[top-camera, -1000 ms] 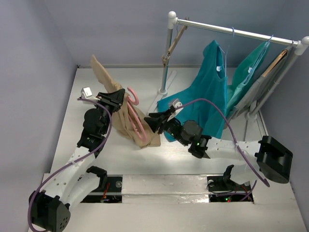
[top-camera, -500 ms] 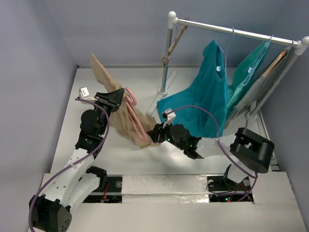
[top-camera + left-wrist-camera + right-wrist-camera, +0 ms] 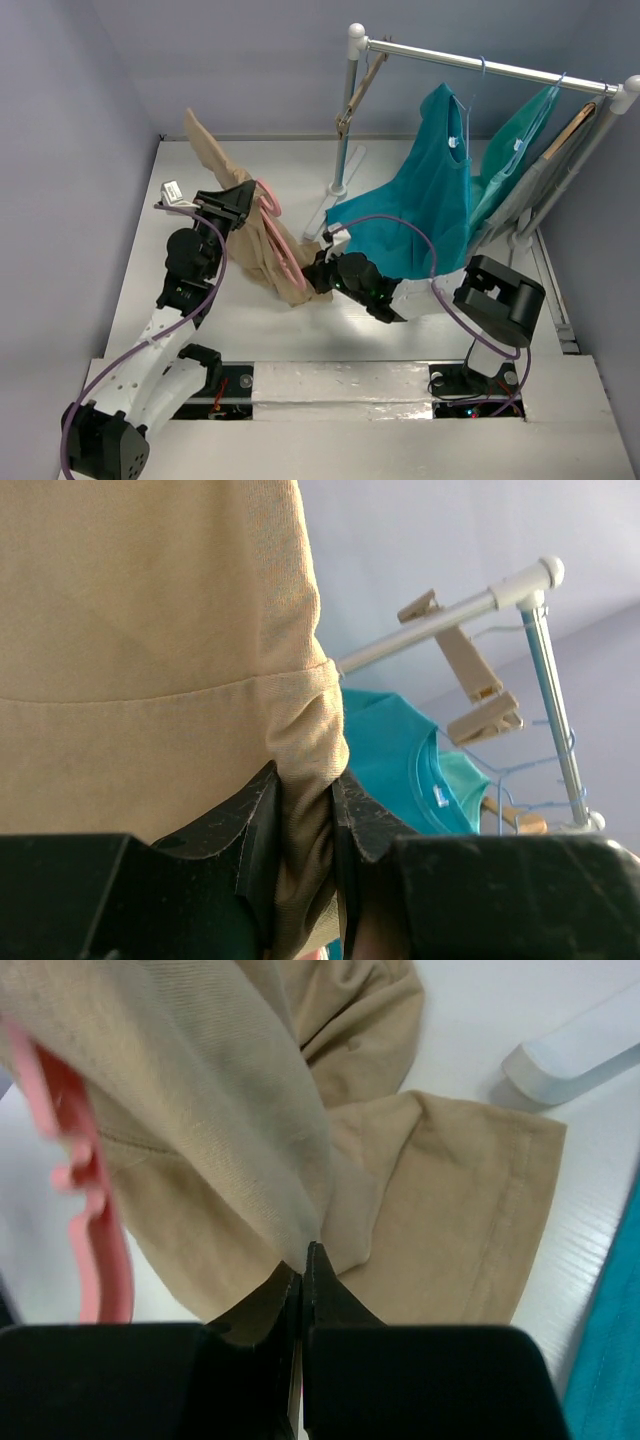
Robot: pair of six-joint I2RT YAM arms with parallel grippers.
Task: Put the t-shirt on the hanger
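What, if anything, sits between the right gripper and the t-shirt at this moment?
Nothing visible. The right gripper is shut, with a fold of the t-shirt running into its tips, apparently pinched. The hanger sits off to the side, partly under the fabric, not in between. The left gripper pinches another part of the t-shirt.

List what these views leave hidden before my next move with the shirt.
Top view: part of the hanger is covered by the shirt; its hook and pink arms show.
Left wrist view: cloth fills the left tool; whether the hanger is in that grip is hidden.
Right wrist view: the hanger runs off the left edge.
Top view: the right tool tips are too small to read.
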